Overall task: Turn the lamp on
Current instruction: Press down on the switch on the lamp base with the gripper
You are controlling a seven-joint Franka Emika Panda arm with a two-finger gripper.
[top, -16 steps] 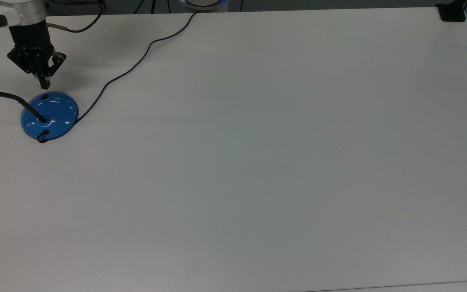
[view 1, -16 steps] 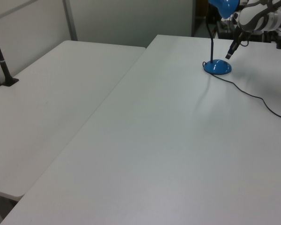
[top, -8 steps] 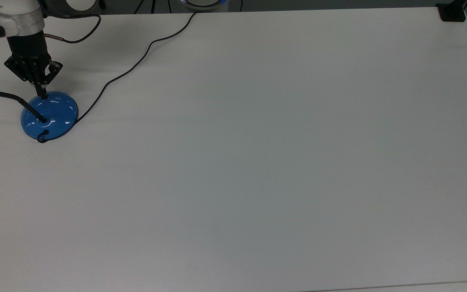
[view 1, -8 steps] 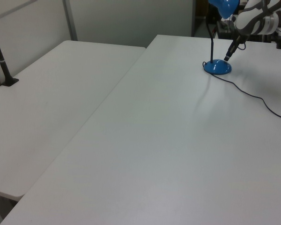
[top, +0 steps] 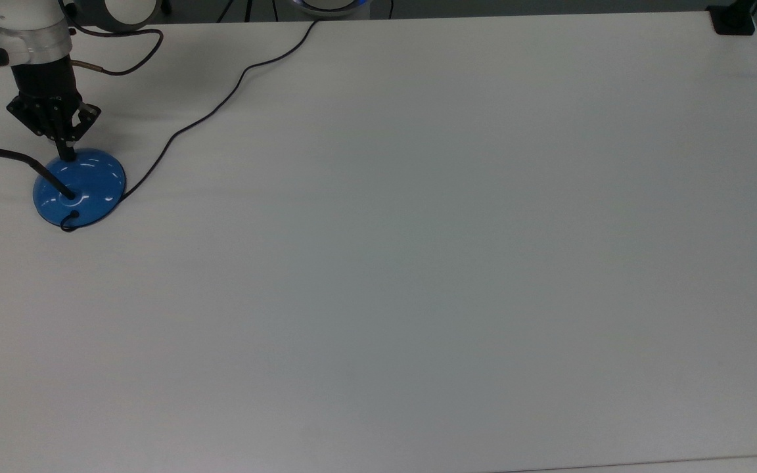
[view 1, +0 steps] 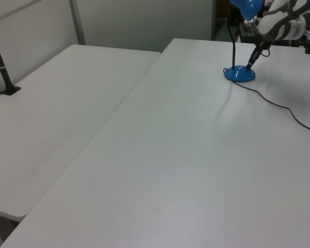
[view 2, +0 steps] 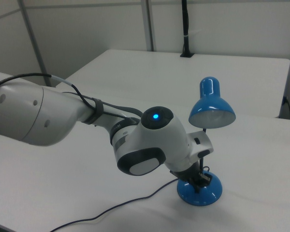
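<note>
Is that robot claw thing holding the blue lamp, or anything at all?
Nothing is held. The gripper is shut, and its tips press down on the top of the lamp base where the switch sits; it pokes rather than grips.

A: What moved?
B: Gripper (top: 67, 155). A second ago, in the top view, its tip hung clear of the lamp (top: 79, 189) base, on the side toward the table's far edge. Now the tip's on the base's top rim, where the switch was showing earlier.

A: Switch visible now?
B: No, the tip covers it.

A: Arm?
B: Wrist shifted a bit down-frame in the top view. In the left view the gripper (view 1: 249, 64) dropped from above the base down onto it.

A: Last half second?
B: Barely any change, tip already there.

A: Fingers?
B: Together throughout.
</note>
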